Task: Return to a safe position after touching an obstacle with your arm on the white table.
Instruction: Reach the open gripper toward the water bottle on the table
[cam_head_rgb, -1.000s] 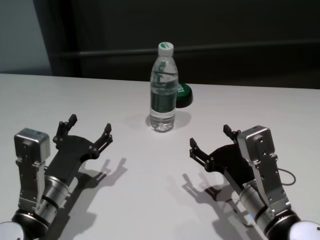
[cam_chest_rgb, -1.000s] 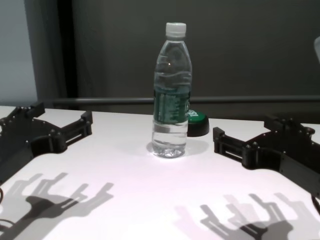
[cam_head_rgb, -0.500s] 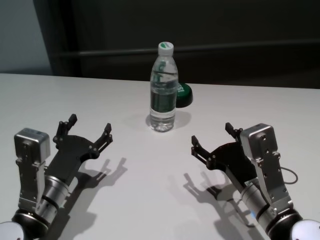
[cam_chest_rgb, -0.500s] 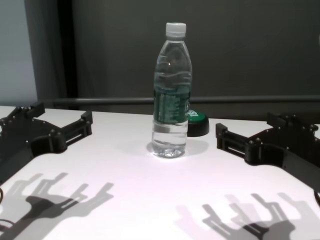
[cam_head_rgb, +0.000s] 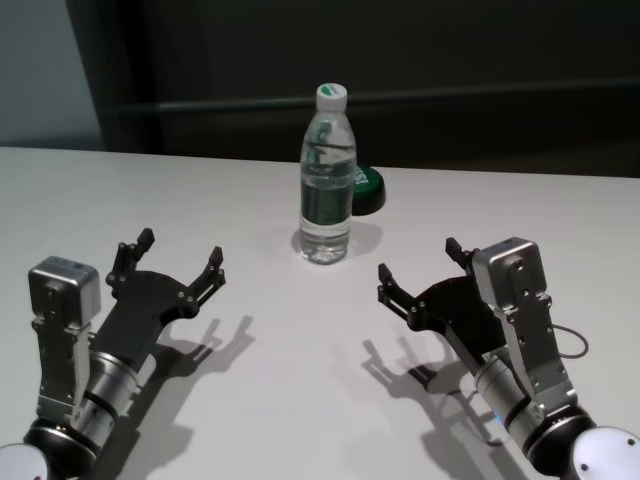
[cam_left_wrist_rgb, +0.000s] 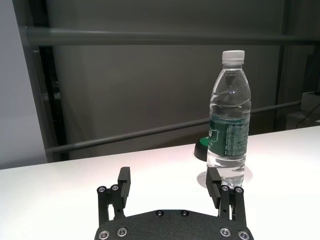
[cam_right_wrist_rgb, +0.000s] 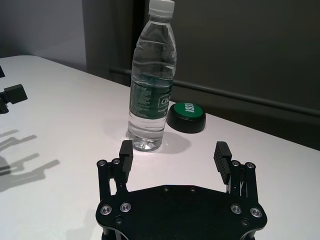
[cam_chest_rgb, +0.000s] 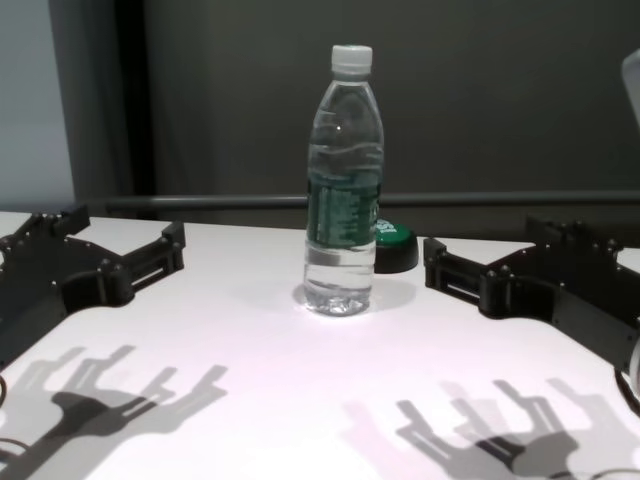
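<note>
Head view: a water bottle (cam_head_rgb: 327, 180) stands upright mid-surface (cam_head_rgb: 200, 200). Left hand (cam_head_rgb: 167, 262) and right hand (cam_head_rgb: 420, 272) hover apart from it, fingers spread, holding nothing.

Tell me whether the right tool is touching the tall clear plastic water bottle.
Apart. In the head view, bare white table shows between the right tool and the tall clear plastic water bottle.

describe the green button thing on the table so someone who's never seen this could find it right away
On the white table, look toward the far edge, where a tall clear water bottle stands upright. Just behind it, toward the robot's right, sits a low black round puck with a green top. It is squat and opaque, unlike the tall bottle.
</note>
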